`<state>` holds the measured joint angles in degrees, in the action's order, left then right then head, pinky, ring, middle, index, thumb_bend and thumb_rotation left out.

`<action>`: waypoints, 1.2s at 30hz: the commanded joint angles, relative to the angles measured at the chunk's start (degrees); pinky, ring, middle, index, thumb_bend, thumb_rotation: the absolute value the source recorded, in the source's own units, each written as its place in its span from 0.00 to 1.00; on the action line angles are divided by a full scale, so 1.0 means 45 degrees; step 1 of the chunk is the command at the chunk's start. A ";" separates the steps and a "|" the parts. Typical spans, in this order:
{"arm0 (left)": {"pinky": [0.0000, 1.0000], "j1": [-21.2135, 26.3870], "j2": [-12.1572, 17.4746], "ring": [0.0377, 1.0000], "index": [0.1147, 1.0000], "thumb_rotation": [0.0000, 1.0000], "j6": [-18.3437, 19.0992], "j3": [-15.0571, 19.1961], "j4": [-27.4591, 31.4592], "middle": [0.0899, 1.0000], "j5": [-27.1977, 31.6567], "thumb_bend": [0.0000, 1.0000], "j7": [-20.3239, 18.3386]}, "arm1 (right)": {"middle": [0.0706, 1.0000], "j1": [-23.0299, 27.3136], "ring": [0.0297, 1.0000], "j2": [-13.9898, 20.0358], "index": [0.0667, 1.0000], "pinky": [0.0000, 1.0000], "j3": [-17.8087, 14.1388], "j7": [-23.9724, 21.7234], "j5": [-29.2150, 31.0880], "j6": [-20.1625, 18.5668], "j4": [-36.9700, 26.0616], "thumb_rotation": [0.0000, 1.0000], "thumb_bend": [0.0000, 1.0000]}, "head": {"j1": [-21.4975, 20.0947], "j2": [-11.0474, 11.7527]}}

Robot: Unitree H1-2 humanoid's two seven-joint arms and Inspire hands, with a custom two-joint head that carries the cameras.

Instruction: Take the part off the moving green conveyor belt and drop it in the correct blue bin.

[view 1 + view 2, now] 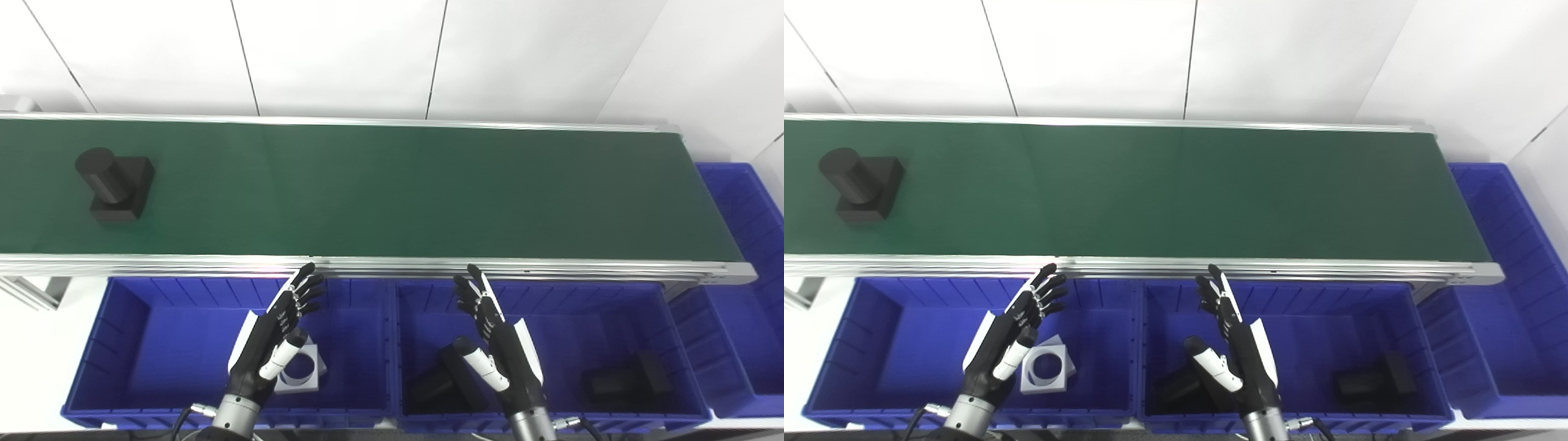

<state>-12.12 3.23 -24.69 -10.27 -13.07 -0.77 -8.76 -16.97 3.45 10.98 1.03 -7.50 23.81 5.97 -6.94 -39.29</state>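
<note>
Left eye view
Belt: you have one green conveyor belt running across the frame, with aluminium rails.
Part: one black part, a cylinder on a square block, sits on the belt at its far left end, well apart from both hands.
Bins: you can count three blue bins; the left bin and the middle bin stand below the belt, and the third bin stands past the belt's right end.
Bin contents: one white square ring piece lies in the left bin; two black parts lie in the middle bin, one by the right hand, one further right.

Right eye view
Left hand: your left hand hovers over the left bin, fingers spread and pointing at the belt, holding nothing.
Right hand: your right hand hovers over the middle bin, fingers likewise spread, empty.
Count of hands: two, both near the belt's front rail, neither touching it.
</note>
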 commanded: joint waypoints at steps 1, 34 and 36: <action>0.82 0.0167 0.0055 0.86 0.92 0.86 -0.0496 -0.0049 0.0195 0.89 -0.0128 0.76 0.0185 | 0.92 0.0093 0.91 -0.0091 1.00 0.87 -0.0020 0.0009 0.0128 0.0680 -0.0178 0.80 0.71 | 0.0034 0.0002; 0.83 0.0271 0.0254 0.86 0.92 0.86 -0.0496 -0.0579 -0.0018 0.89 -0.0219 0.76 0.0736 | 0.93 0.0121 0.93 0.0046 1.00 0.89 0.0012 -0.0067 0.0298 0.0669 -0.0006 0.79 0.71 | 0.0191 0.0212; 0.82 0.0264 0.0263 0.86 0.92 0.86 -0.0496 -0.0598 -0.0011 0.89 -0.0258 0.76 0.0812 | 0.93 0.0132 0.92 0.0068 1.00 0.89 0.0023 -0.0041 0.0217 0.0672 0.0008 0.80 0.71 | 0.0201 0.0222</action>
<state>-11.55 4.26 -24.69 -12.88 -14.23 -1.83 -5.75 -16.82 3.80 11.04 0.98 -6.52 23.82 7.17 -6.07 -38.32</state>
